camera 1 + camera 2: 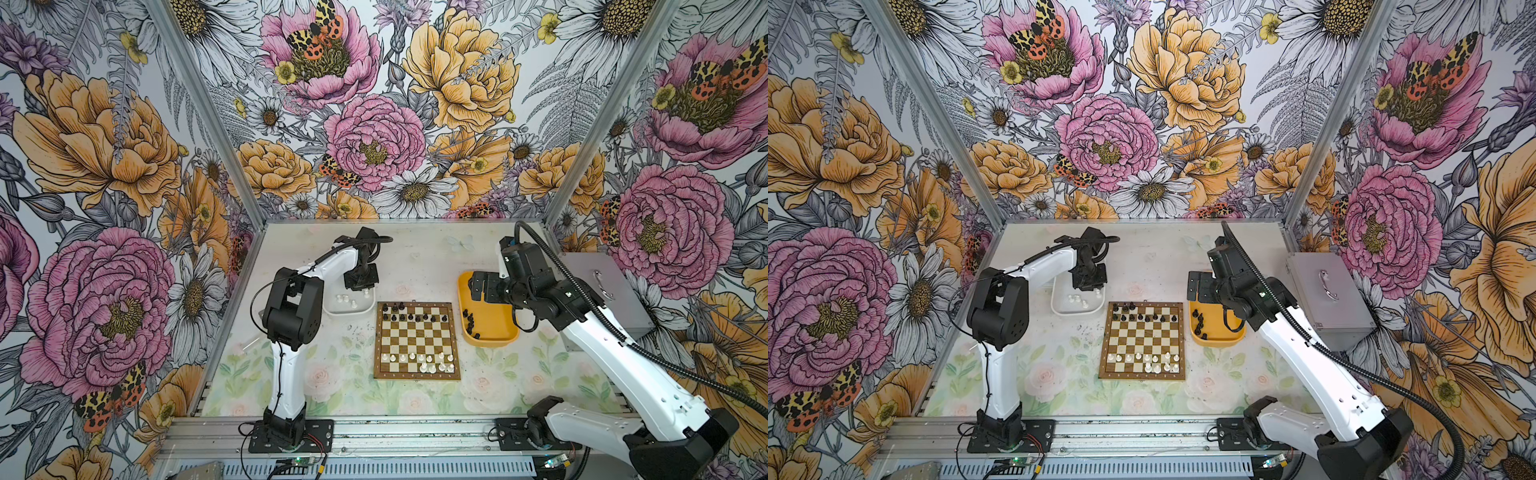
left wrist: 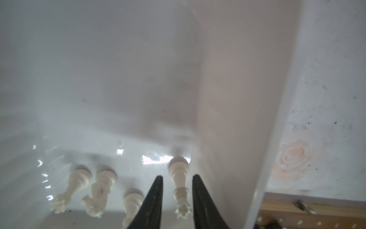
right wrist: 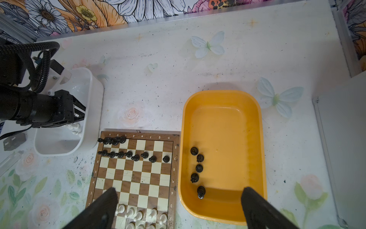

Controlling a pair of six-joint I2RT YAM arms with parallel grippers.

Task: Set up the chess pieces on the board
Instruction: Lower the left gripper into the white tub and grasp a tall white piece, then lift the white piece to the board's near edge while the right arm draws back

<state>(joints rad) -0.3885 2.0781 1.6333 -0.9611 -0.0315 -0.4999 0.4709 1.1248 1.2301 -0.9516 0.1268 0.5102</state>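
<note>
The board lies mid-table, with black chess pieces on its far two rows and white ones on its near rows. My left gripper reaches down into the white tray. Its jaws stand narrowly open on either side of a white queen, with a small gap on each side. Three more white pieces stand beside it. My right gripper hangs wide open and empty over the board's edge and the yellow tray.
Several black pieces stand in a line in the yellow tray right of the board. A grey metal box sits at the far right. The white tray's wall runs close beside the left fingers.
</note>
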